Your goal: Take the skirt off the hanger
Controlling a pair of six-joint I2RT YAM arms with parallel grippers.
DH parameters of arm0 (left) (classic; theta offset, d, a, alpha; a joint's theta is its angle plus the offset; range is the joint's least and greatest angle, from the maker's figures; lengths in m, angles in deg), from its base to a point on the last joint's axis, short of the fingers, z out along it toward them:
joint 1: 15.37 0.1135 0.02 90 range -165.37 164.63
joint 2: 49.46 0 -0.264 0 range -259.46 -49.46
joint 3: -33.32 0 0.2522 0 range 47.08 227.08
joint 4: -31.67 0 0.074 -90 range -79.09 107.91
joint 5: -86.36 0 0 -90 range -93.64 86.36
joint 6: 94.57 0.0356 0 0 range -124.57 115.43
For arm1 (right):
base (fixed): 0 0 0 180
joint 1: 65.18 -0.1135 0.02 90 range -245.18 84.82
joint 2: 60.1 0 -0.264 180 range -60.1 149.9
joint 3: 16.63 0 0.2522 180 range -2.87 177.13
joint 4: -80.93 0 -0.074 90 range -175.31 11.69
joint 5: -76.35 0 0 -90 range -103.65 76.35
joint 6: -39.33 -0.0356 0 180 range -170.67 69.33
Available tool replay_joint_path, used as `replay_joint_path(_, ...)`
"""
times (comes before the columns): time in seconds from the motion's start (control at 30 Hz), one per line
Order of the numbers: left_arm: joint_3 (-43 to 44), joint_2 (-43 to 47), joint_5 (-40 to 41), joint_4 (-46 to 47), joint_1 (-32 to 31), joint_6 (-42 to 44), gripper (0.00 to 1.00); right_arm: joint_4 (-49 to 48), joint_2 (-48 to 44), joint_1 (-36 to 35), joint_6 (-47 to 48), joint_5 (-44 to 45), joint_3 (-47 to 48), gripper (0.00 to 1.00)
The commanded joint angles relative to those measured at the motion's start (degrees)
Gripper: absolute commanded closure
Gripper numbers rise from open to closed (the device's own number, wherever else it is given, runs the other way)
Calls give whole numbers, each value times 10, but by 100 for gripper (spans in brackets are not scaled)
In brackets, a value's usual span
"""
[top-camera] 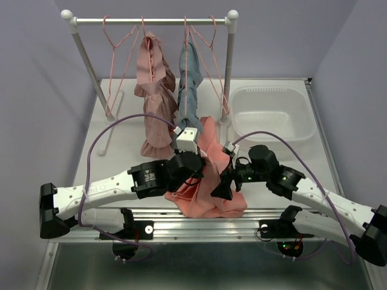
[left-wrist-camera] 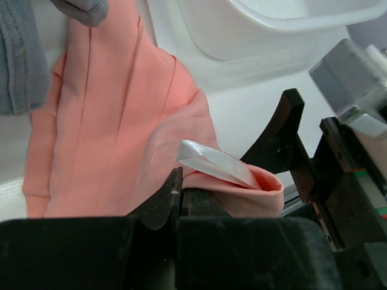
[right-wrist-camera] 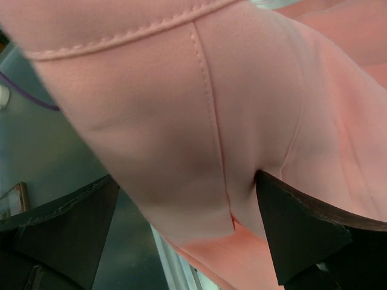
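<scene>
Well beyond both jaws, hung from rail [top-camera: 163, 20]: skirt [top-camera: 154, 90], long axis vertical, hem down. Left gripper [left-wrist-camera: 180, 192] clamped on coral garment [left-wrist-camera: 115, 109]; right gripper [right-wrist-camera: 185, 176] wide apart, coral cloth between

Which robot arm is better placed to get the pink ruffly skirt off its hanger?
Probably left. The skirt hangs on the left arm's side of the blue-grey garment. The left end effector must first drop the coral garment it pinches; the right end effector is open but farther away.
</scene>
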Motion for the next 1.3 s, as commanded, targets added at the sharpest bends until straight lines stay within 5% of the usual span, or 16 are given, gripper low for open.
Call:
replay_joint_path(0.0,27,11,-8,45,3,27,100,-92,26,-18,8,50,-10,0)
replay_joint_path(0.23,-13,62,-75,100,2,54,100,-152,94,-18,-10,216,-7,1)
replay_joint_path(0.3,-21,80,-96,118,2,64,100,-178,116,-18,-18,228,-6,12)
replay_joint_path(0.33,-29,89,-105,123,2,69,100,-186,135,-18,-24,233,-4,40)
replay_joint_path(0.37,-32,92,-110,128,2,74,100,-194,142,-18,-31,238,-1,58)
replay_joint_path(0.47,-33,99,-92,103,2,63,100,-134,134,-18,-96,310,29,99)
replay_joint_path(0.5,-30,100,-82,91,2,55,99,-108,123,-18,-109,350,37,99)
replay_joint_path(0.53,-29,105,-75,81,2,48,88,-77,111,-18,-117,413,54,99)
replay_joint_path(0.6,-34,113,-72,73,2,45,53,5,68,-18,-142,467,71,99)
replay_joint_path(0.63,-43,120,-71,72,2,41,22,31,55,-18,-147,513,80,99)
replay_joint_path(0.7,-52,128,-68,72,2,39,1,114,21,-18,-162,560,117,99)
replay_joint_path(0.97,-81,132,-56,46,3,8,1,218,-19,-18,-126,758,278,99)
replay_joint_path(1.27,-145,142,-69,38,3,-43,1,219,127,18,17,934,556,99)
